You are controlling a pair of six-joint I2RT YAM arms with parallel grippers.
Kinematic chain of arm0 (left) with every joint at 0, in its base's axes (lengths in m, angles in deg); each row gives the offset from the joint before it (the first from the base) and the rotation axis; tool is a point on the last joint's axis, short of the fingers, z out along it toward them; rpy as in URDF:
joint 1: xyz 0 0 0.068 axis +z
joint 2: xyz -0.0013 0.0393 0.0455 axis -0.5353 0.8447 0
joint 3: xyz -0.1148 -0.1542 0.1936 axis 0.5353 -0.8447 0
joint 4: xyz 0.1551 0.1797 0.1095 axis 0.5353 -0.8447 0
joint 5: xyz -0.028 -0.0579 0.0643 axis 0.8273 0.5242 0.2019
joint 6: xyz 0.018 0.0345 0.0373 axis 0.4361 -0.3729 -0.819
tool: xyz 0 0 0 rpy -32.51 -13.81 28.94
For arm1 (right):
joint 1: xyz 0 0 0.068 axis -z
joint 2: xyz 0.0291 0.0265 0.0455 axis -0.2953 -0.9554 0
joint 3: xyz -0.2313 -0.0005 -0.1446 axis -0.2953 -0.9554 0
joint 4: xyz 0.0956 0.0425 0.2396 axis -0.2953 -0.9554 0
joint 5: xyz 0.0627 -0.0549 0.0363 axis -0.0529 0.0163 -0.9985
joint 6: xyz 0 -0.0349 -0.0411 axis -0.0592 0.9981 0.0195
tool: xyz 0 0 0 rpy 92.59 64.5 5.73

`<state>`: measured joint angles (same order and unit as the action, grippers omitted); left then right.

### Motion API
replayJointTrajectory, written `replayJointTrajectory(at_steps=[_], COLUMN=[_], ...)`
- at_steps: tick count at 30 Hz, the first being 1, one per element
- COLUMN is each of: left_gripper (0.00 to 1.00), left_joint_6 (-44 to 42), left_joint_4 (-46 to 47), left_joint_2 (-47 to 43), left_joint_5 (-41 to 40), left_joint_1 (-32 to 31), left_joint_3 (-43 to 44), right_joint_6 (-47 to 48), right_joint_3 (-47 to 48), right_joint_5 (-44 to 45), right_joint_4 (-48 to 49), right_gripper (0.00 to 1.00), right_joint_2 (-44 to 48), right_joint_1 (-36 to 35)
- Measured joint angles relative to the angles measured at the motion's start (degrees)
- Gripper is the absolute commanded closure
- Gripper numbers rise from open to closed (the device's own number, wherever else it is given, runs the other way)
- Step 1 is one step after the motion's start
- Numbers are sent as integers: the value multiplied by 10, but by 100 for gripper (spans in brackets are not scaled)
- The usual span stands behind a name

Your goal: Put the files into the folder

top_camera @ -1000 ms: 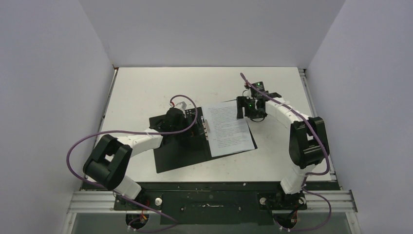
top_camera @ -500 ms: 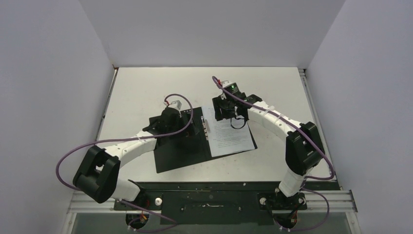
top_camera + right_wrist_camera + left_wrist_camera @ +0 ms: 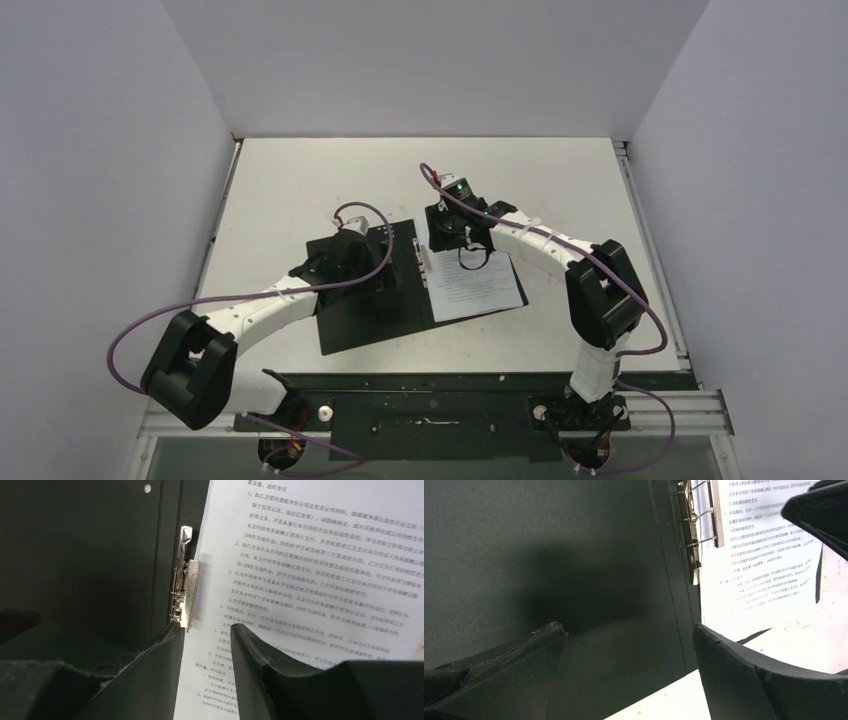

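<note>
The folder (image 3: 370, 315) lies open on the table, black inside up, with its metal spine clip (image 3: 426, 265) in the middle. The files (image 3: 480, 285), white sheets of dense text, lie on its right half with their left edge at the clip. My left gripper (image 3: 372, 258) is open and empty, low over the folder's left half (image 3: 574, 555); its jaws (image 3: 626, 626) stand wide apart. My right gripper (image 3: 447, 232) hovers over the files' upper left part beside the clip (image 3: 185, 580). Its jaws (image 3: 206, 627) stand a narrow gap apart with nothing between them, above the files (image 3: 310, 570).
The pale table (image 3: 300, 180) is walled in white on three sides. The right gripper's dark body (image 3: 819, 515) shows at the top right of the left wrist view. A black rail (image 3: 430, 385) runs along the near edge by the arm bases.
My right gripper has swung left from beyond the files' right edge to above their upper left part by the clip. My left arm has drawn back and shifted slightly.
</note>
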<state>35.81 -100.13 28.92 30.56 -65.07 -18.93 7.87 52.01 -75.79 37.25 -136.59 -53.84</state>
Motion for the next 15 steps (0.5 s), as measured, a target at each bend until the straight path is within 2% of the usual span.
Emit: replayJointTrajectory(at_steps=[15], left_gripper=[0], left_joint_6=[14], left_joint_4=[-16], left_joint_2=[21], left_joint_5=[-23], left_joint_1=[-18], left_joint_3=[-9], right_joint_6=[-14], right_joint_3=[17], right_joint_5=[-17], right_joint_4=[31], right_gripper=[67], right_joint_2=[-81], right_joint_1=[-28])
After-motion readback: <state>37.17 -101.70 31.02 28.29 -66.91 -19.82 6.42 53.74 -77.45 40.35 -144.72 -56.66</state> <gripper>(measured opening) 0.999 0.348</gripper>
